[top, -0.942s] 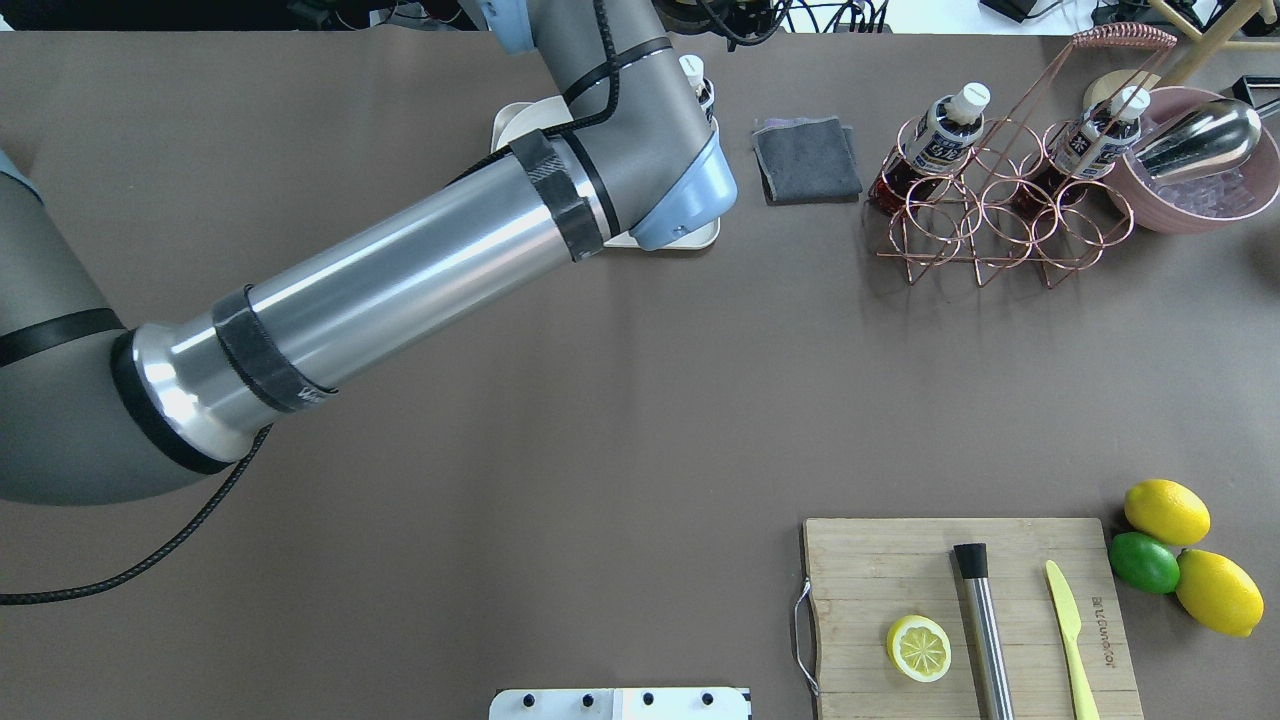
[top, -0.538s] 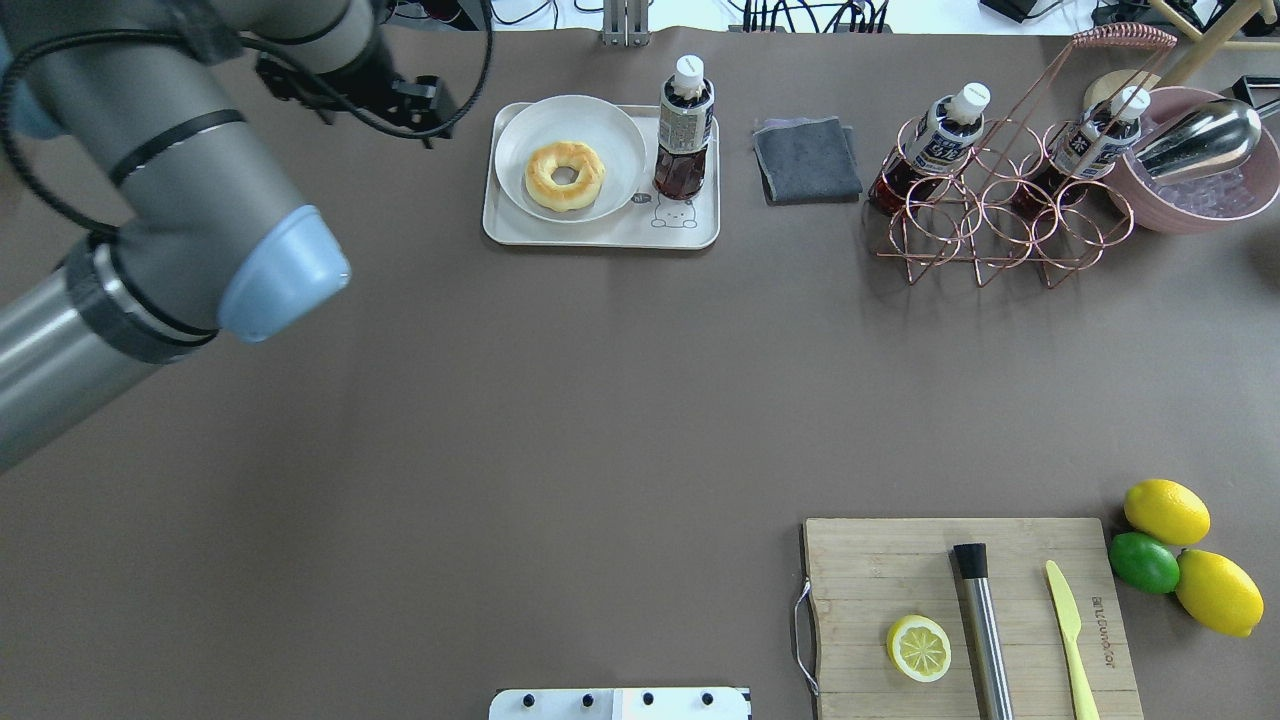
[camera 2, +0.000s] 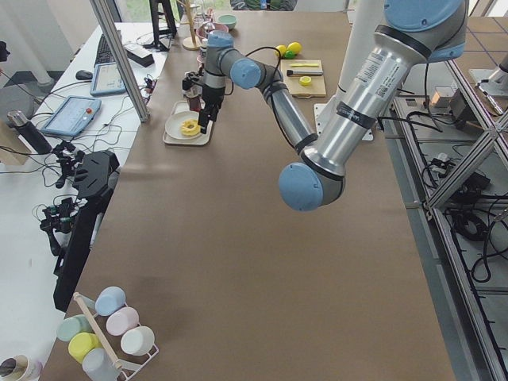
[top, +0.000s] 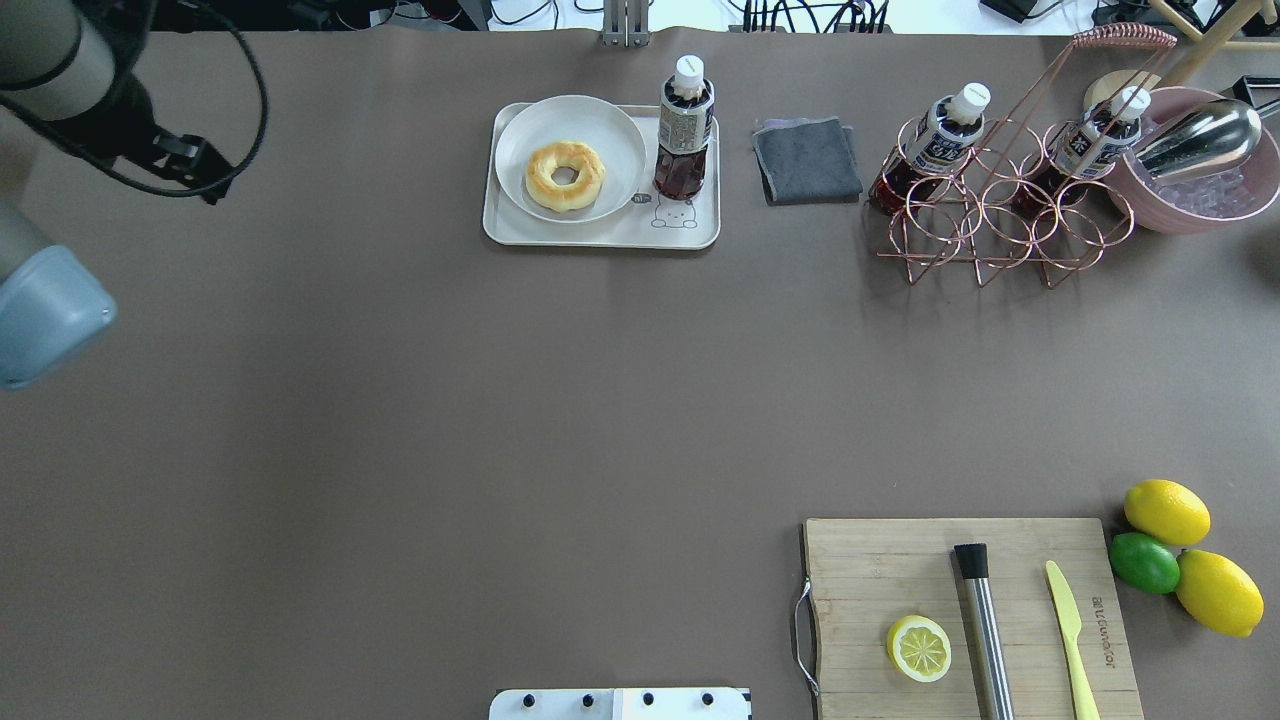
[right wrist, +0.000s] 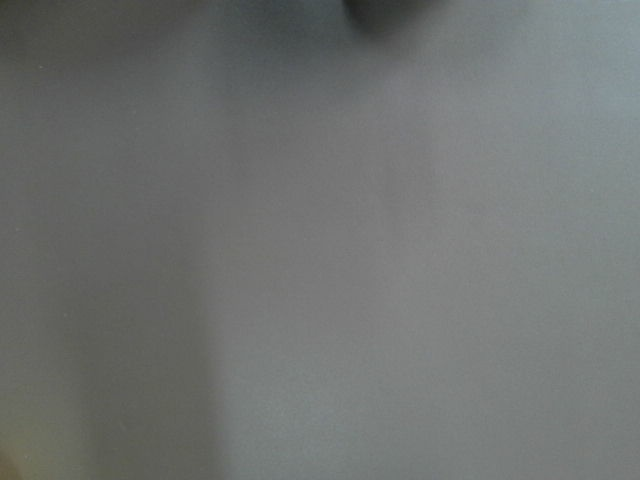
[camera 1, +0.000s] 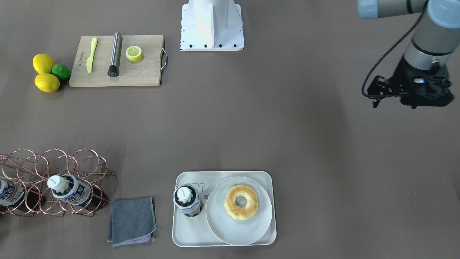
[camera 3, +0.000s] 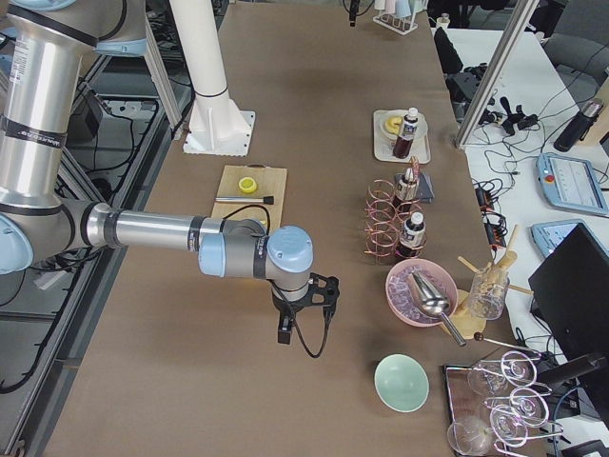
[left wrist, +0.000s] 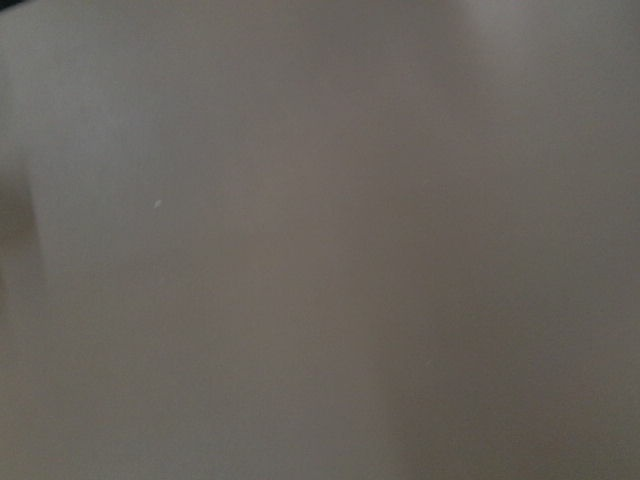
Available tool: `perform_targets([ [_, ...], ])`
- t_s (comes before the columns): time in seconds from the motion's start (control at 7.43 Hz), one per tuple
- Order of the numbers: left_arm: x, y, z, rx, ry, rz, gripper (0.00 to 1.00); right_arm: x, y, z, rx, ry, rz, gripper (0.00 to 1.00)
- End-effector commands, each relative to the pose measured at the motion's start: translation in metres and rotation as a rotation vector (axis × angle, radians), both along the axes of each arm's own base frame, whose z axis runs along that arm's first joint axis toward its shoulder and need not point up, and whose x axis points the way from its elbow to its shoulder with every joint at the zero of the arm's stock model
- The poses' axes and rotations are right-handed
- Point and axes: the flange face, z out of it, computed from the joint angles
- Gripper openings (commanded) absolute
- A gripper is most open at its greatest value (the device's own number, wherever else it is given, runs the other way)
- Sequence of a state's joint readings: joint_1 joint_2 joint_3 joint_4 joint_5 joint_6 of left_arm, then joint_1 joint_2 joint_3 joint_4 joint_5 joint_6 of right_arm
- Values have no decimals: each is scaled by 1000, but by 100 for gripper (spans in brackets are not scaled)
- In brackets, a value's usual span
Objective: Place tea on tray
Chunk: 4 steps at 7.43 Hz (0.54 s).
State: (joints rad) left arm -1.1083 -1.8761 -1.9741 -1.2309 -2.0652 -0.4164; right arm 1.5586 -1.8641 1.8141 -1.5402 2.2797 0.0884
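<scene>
Left tool [camera 1: 418, 93] pointing down, well apart from tray [camera 1: 187, 231], spread hard to tell

A long table [top: 600, 400] under a matte brown cover ran down the middle of the room. Aluminium posts [camera 2: 119, 55] stood along its edge. A white side desk [camera 2: 55, 79] carried tablets [camera 2: 67, 117] and cables [camera 3: 495, 114] in even light.

This is a robotics lab. Silver aluminium frame posts [camera 2: 121, 59], black cables [top: 810, 14] and blue-grey teach-pendant tablets [camera 3: 571, 186] flank the brown tabletop [top: 500, 400].
</scene>
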Motion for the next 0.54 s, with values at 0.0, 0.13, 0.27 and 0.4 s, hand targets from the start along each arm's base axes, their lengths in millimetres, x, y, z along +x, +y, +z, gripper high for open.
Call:
perform_targets([
  [0.0,-113,29,157,-190,160,85,99,-1,-6,10,-18,1,1,100],
  [0.13,-154,33,193,-153,108,109,99,-1,-7,9,-17,1,1,100],
  [0.27,-180,51,224,-163,105,113,99,-1,-6,11,-20,1,1,100],
  [0.4,-203,64,244,-142,109,144,99,-1,-6,11,-17,-1,0,100],
])
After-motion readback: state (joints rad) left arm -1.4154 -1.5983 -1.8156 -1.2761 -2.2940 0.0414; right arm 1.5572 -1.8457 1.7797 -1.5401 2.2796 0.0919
